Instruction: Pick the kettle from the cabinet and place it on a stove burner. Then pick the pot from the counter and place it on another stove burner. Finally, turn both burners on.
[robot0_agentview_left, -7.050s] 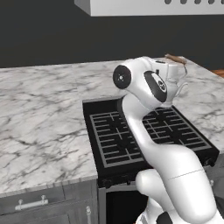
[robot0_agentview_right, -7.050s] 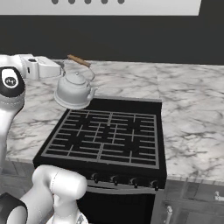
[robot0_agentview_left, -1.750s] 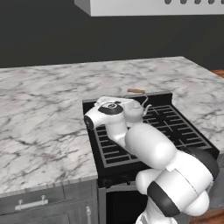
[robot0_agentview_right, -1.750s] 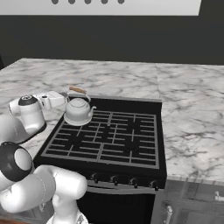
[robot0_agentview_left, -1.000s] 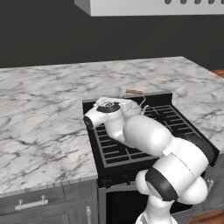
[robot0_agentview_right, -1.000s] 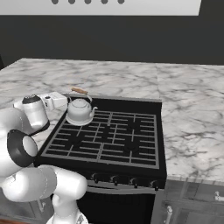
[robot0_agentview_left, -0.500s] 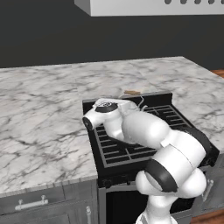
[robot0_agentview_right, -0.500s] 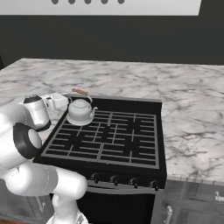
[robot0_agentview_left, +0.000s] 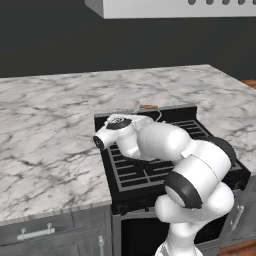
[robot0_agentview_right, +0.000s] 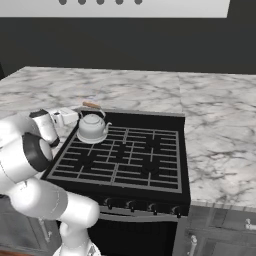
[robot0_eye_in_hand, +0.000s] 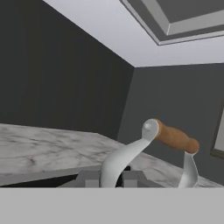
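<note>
Since a second earlier the arm folded lower over the cooktop and the kettle barely shifted, staying in the air above the rear of the stove. Counter flanked the black stove both sides, white hood overhead. Arm lay bent across the grates. Kettle hung upright above the grate, spout toward stove centre. Gripper was closed on the kettle's handle, just left of it at its metal side arm, below the brown wooden piece.
</note>
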